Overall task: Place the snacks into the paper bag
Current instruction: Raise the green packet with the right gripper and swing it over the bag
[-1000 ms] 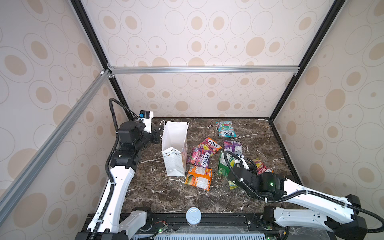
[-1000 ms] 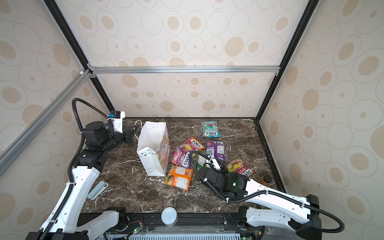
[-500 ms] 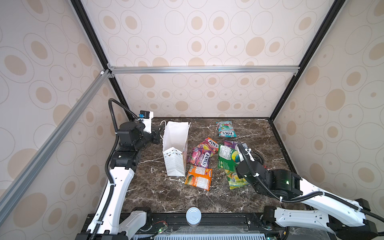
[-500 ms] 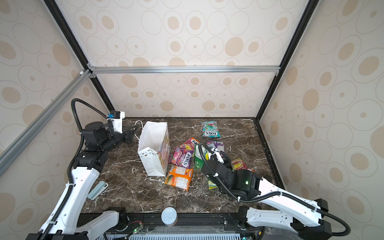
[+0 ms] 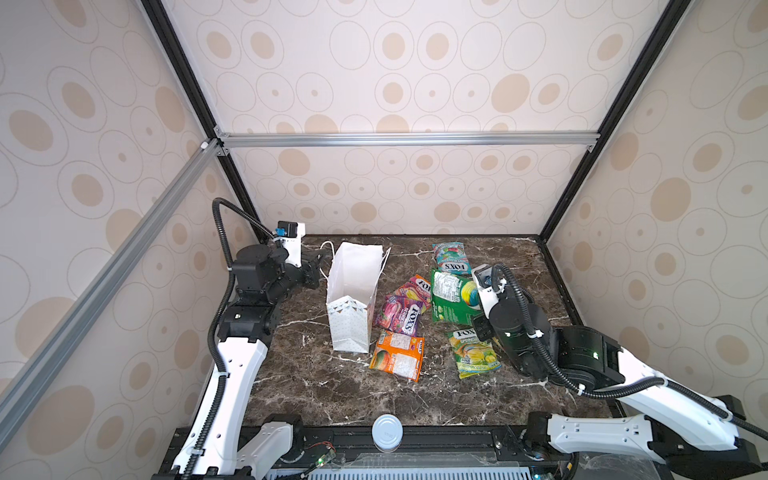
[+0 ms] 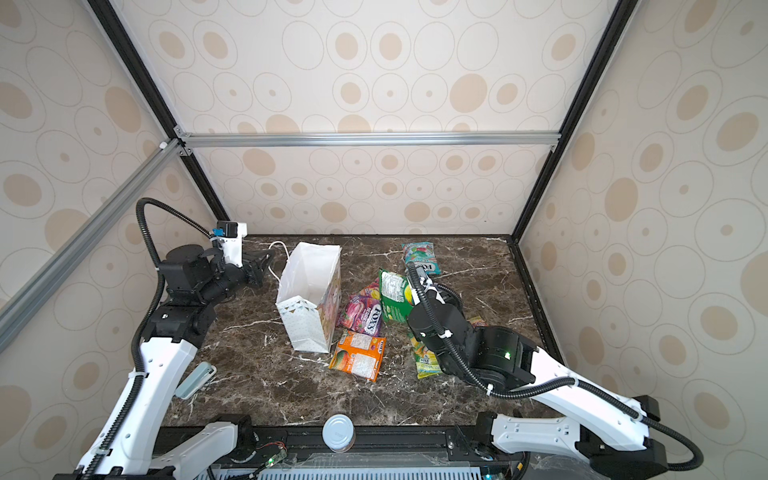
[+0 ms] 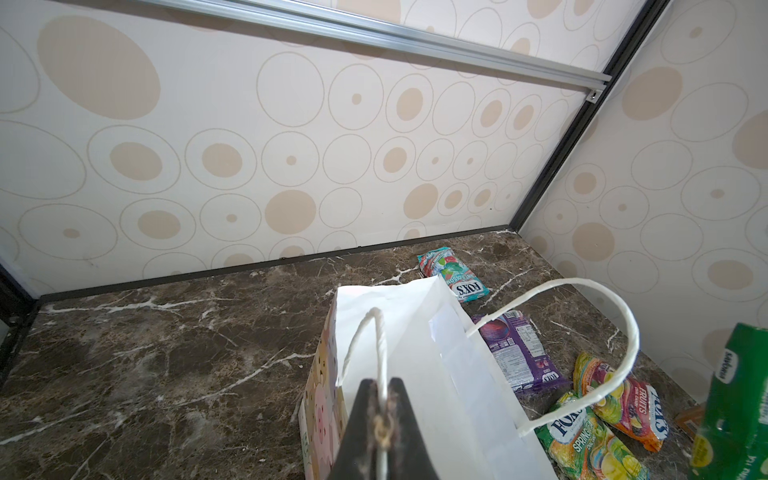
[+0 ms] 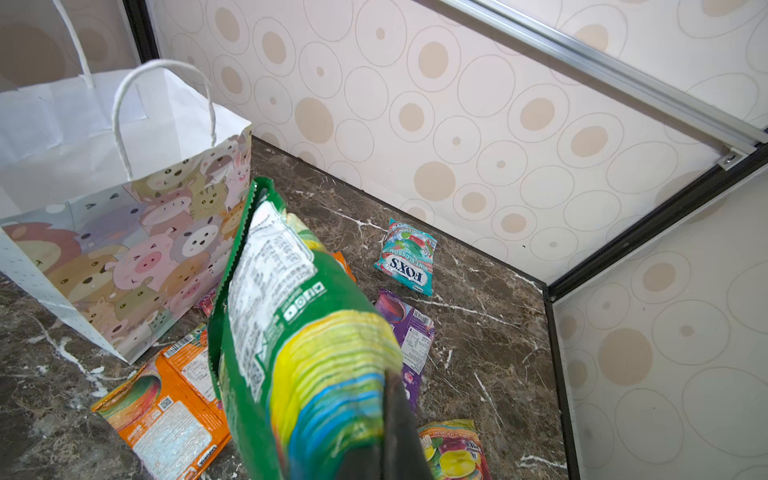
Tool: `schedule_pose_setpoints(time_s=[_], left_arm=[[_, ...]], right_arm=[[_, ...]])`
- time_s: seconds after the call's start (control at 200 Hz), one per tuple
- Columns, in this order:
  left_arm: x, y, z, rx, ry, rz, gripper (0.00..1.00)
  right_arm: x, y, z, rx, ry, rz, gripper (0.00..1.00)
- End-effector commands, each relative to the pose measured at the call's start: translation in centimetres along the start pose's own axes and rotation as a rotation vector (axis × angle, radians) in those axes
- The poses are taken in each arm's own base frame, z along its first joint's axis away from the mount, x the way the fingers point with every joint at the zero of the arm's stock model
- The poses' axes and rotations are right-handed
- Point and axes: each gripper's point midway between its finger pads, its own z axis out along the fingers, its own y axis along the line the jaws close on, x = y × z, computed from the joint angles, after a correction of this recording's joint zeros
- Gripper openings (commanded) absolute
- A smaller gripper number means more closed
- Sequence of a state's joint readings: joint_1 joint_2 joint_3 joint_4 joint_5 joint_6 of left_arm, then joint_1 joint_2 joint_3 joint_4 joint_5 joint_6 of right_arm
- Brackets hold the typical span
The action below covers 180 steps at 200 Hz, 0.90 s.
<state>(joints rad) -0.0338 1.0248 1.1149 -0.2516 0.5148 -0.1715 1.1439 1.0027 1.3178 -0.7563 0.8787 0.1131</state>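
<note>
Since a second ago our right gripper [image 8: 384, 451] has been rising off the marble tabletop [image 5: 316, 386]. It is now carrying the green packet [image 5: 451, 301] in the air instead of pressing on it where it lay. Its jaws are pinching tight on one short end of the packet, whose long axis is running out from them toward the paper bag [image 5: 348, 328].

That bag is standing upright with its mouth open, to the left of this gripper in both top views. The magenta packet [image 5: 401, 316] and the orange packet [image 5: 397, 354] are lying on the table between them. We are judging the right arm to be the nearer one, needing to travel leftward and higher until the packet's free end is over the rim.

Our left gripper [image 7: 380, 424], unmoved, is clamping a cord handle [image 7: 376, 332] on the bag's far side and steadying it. The teal packet [image 5: 451, 257] and the yellow-green packet [image 5: 473, 353] are waiting on the table.
</note>
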Motion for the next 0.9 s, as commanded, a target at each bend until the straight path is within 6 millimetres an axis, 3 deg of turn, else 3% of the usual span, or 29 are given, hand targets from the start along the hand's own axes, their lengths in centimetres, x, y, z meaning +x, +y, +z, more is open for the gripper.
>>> schedule_pose_setpoints(time_s=[0.0, 0.435, 0.895], left_arm=[[-0.7, -0.1, -0.1, 0.004, -0.021, 0.004, 0.07], [-0.9, -0.6, -0.3, 0.031, -0.033, 0.015, 0.09], [-0.9, -0.5, -0.4, 0.025, -0.031, 0.026, 0.09]], right_arm=[[-2.8, -1.1, -0.6, 0.030, -0.072, 0.002, 0.00], [-5.7, -0.1, -0.5, -0.009, -0.109, -0.005, 0.00], [-10.6, 3.0, 0.6, -0.086, -0.136, -0.064, 0.00]])
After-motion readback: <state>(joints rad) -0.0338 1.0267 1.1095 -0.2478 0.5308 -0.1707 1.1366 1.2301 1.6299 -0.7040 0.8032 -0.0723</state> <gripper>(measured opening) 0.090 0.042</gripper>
